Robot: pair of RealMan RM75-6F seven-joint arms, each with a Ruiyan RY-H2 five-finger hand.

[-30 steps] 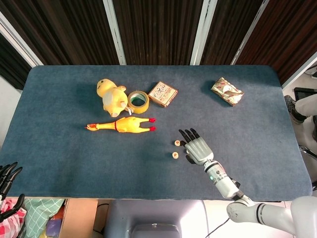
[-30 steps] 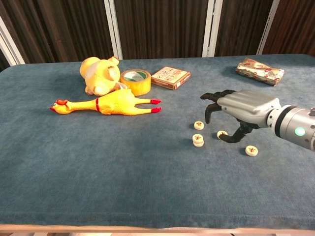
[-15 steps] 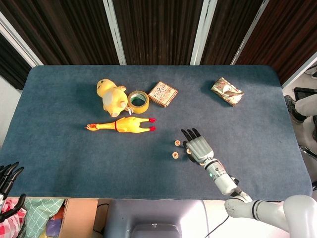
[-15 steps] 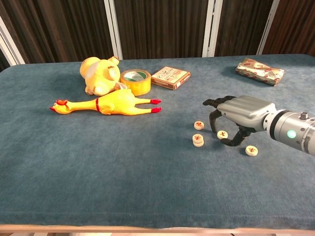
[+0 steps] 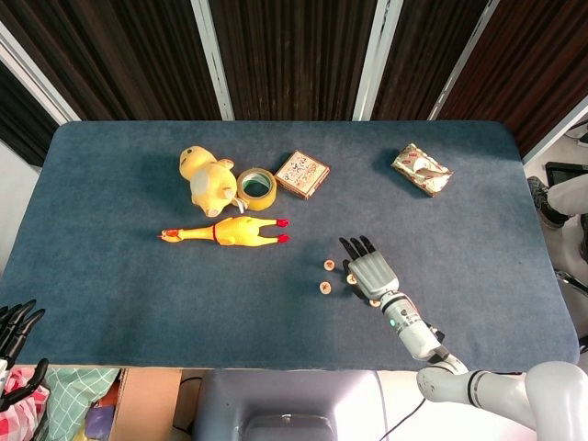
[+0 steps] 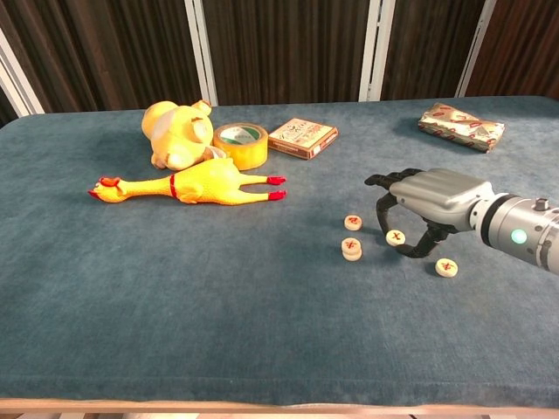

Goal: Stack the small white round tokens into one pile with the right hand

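Note:
Small white round tokens with red marks lie right of the table's middle. One single token (image 6: 353, 222) (image 5: 329, 265) is farthest out. A low pile of two (image 6: 351, 249) (image 5: 323, 288) sits in front of it. Another token (image 6: 396, 236) (image 5: 351, 278) lies on the cloth between the fingers and thumb of my right hand (image 6: 430, 197) (image 5: 372, 272), which arches over it, fingers curved down; I see no firm grip. A further token (image 6: 446, 267) lies near the wrist. My left hand (image 5: 13, 323) hangs off the table's near left corner, its fingers spread.
A rubber chicken (image 6: 188, 187), a yellow plush toy (image 6: 175, 133), a tape roll (image 6: 241, 144) and a small flat box (image 6: 302, 137) lie at the back left. A wrapped packet (image 6: 460, 126) sits at the back right. The blue table cloth (image 6: 218, 305) is bare in front.
My right hand has shifted slightly right and settled lower over the token beneath it. That token now shows more plainly between fingers and thumb. The other tokens have not moved.

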